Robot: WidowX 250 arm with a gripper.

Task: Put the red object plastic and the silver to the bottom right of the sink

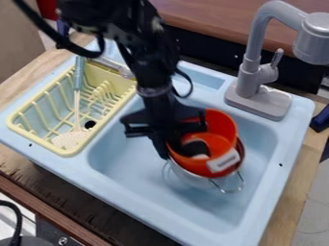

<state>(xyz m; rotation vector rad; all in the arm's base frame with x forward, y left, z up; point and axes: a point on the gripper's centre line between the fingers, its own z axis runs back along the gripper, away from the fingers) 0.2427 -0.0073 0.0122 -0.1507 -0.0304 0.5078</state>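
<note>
- Sink: pale blue sink (pixel 160 216), near rim at 6 o'clock of the view; basin extends up past the centre.
- Cable: black cable (pixel 17 218) at 8 o'clock, near the view's edge.
- Silver object: silver vessel (pixel 198 178) with a thin wire handle (pixel 233 190), in the basin at 5 o'clock of the view's centre. The handle is at the vessel's 4 o'clock side.
- Red object: red plastic container (pixel 220 127), 1 white label (pixel 223 160) on its near side. It is seated in the silver vessel, tilted, with its mouth partly visible. A dark-red edge shows at its 4 o'clock side.
- Tool: black gripper (pixel 170 139) positioned over the basin, at the container's 9 o'clock side. Tool state: cannot tell whether clenched, released or grasping the container.
- Rack: pale yellow dish rack (pixel 46 146) at 9 o'clock, on the sink's left part.
- Utensil: 1 utensil (pixel 69 140) in the rack; pale perforated head at the near end, blue handle at the far end.
- Faucet: grey faucet (pixel 257 98) at 2 o'clock, mounted at the sink's far side.
- Background: brown wooden surface (pixel 221 14) at 1 o'clock, beyond the sink.
</note>
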